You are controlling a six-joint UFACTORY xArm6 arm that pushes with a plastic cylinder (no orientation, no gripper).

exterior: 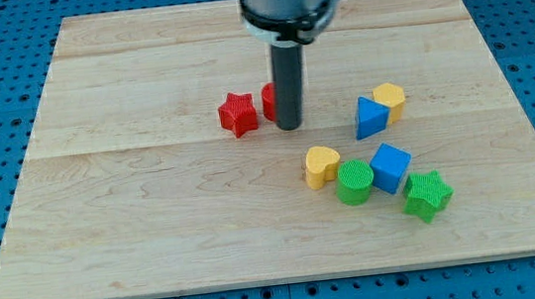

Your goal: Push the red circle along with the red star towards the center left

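Red circle sits just above the middle of the view, mostly hidden behind our rod, so only its left sliver shows at the rod's left side. We have no hand on this arm, only the rod, so there is nothing to read as wide, narrow or holding.

Going from the largest thing down: the wooden surface fills most of the view, pale and planked. Our rod comes down from the view's top, and my tip rests on the surface, touching or just beside the red circle's right part; we cannot tell which.

Red star lies just to the view's left of the red circle, near it but with a narrow gap visible between them.

At the view's right, well apart from the tip, 6 blocks gather in 2 groups. A blue triangle touches a yellow block. Lower down, a yellow heart, a green cylinder, a blue cube and a green star sit close together in a row.
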